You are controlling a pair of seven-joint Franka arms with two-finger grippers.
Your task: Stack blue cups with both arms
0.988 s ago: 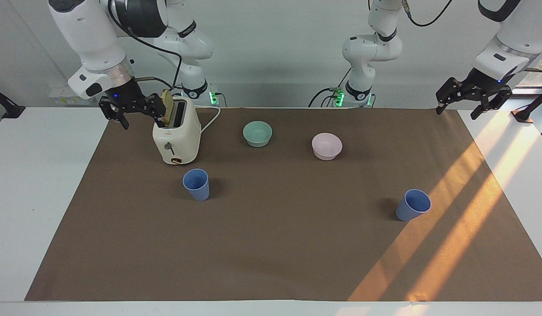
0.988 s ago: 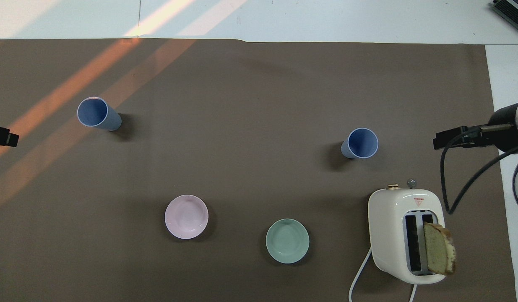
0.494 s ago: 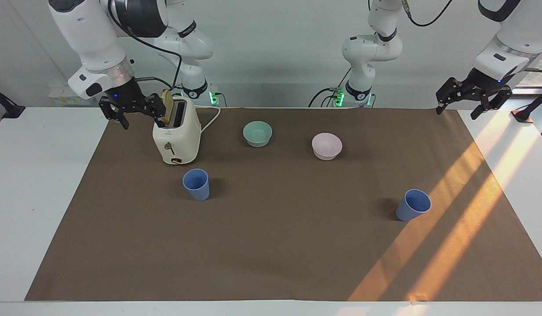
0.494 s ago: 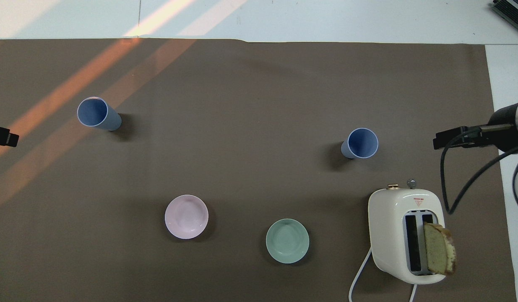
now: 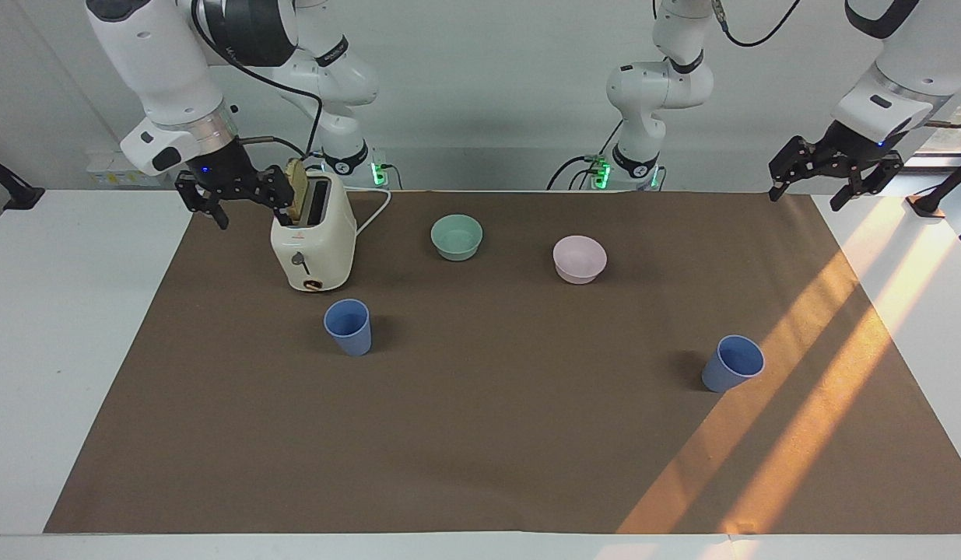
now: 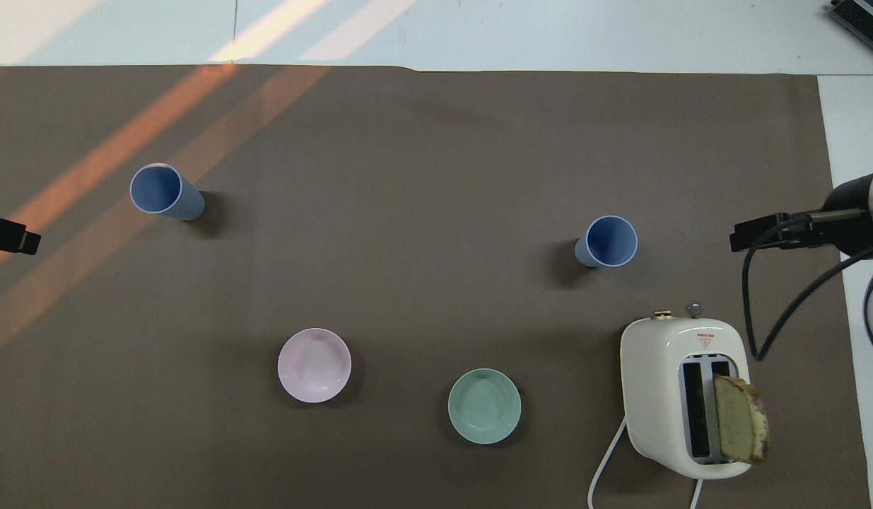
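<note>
Two blue cups stand upright and apart on the brown mat. One cup [image 5: 348, 327] [image 6: 608, 242] stands just farther from the robots than the toaster. The other cup [image 5: 732, 363] [image 6: 164, 192] stands toward the left arm's end. My right gripper [image 5: 235, 202] [image 6: 761, 237] hangs open and empty over the mat's edge beside the toaster. My left gripper [image 5: 830, 185] hangs open and empty over the mat's corner at its own end. Only its tip [image 6: 15, 239] shows in the overhead view. Neither gripper touches a cup.
A cream toaster [image 5: 313, 253] [image 6: 662, 367] with a bread slice [image 6: 740, 428] in one slot stands near the right gripper, its cord trailing toward the robots. A mint-green bowl [image 5: 457, 236] [image 6: 484, 406] and a pale pink bowl [image 5: 579, 258] [image 6: 314, 365] sit nearer the robots than the cups.
The left gripper has drifted very slightly inward over the mat. The right arm, cups and bowls have not moved.
</note>
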